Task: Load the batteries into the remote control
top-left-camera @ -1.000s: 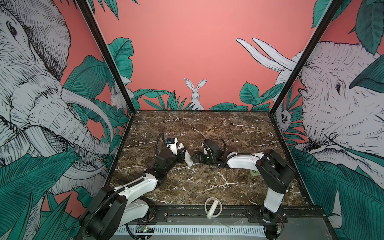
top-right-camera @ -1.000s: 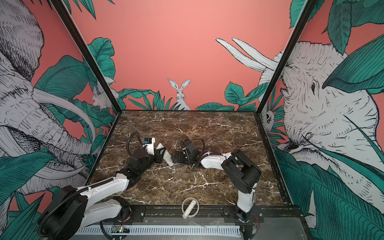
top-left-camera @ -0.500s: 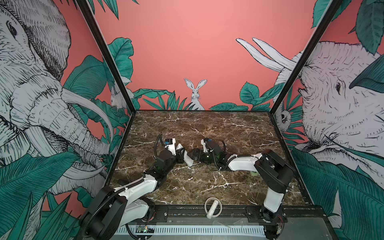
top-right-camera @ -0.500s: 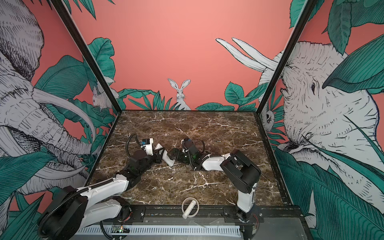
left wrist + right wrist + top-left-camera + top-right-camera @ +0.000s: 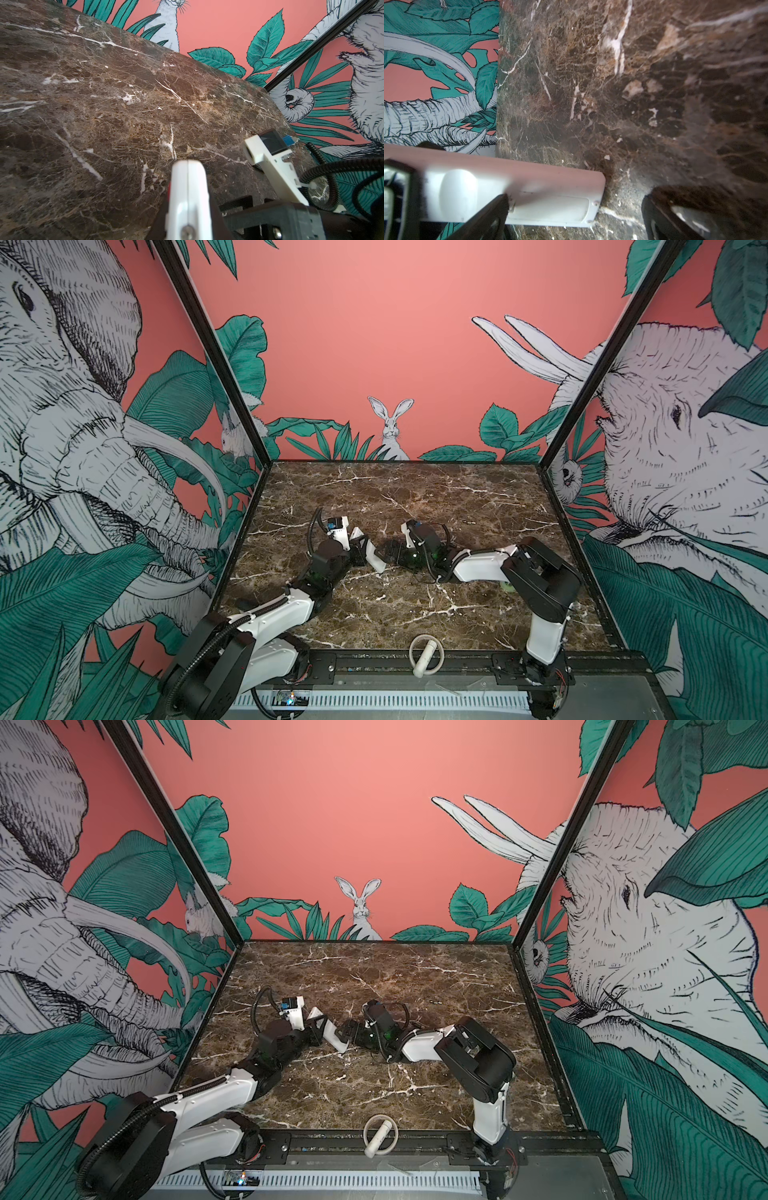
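The remote control is a slim white bar held tilted above the middle of the marble table. My left gripper is shut on its sides, and its end sticks out past the jaws. My right gripper is open at the bar's lower end. The plain back of the remote control, with its cover panel, lies between the spread fingers, close to one finger. One tiny dark battery lies on the table at the back right.
A white cylinder with a ring rests on the front rail. Walls enclose the marble table on the left, back and right. The right arm's elbow stands near the right wall.
My right gripper has moved left, up to the remote's lower end, staying open. The left gripper has kept its hold on the remote with only a slight shift.
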`<state>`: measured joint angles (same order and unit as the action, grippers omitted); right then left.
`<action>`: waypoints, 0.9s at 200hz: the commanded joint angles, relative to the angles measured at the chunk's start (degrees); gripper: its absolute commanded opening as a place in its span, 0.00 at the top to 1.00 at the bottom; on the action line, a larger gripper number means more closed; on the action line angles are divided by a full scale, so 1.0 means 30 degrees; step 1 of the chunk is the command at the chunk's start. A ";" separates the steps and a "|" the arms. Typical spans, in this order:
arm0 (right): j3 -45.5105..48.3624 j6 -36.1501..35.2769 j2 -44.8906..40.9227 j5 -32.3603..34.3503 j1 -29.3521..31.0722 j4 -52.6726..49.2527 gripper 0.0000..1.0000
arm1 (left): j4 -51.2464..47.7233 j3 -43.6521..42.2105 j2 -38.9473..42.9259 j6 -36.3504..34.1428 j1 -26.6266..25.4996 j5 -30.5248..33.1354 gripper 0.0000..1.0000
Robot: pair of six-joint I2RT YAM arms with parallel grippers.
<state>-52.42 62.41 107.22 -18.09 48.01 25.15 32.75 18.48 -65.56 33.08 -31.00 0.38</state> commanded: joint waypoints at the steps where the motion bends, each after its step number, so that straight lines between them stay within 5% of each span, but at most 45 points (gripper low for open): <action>1: -0.0618 0.0099 0.1003 -0.0157 0.0454 -0.0237 0.01 | -0.2564 -0.0656 -0.0395 -0.0538 -0.0060 -0.0432 1.00; 87: -0.1936 0.0407 0.1953 -0.0946 0.1249 -0.0784 0.01 | -0.2480 -0.0543 -0.0587 -0.0596 -0.0049 -0.0676 1.00; 107: -0.2585 0.0162 0.2392 -0.0228 0.1275 -0.3774 0.01 | -0.2463 -0.0477 -0.0574 -0.0626 -0.0049 -0.0821 1.00; 143: -0.6522 -0.4039 0.3215 0.2682 0.1753 -1.3249 0.01 | -0.3322 0.0114 -0.0198 -0.1445 -0.0068 -0.1347 1.00; 180: -0.8808 -0.5938 0.3372 0.4959 0.1821 -1.7129 0.01 | -0.4458 0.0544 0.0325 -0.2484 -0.0055 -0.1188 1.00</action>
<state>-76.62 51.59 112.68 -10.17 50.92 -8.82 29.69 20.03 -64.66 29.78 -29.06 4.60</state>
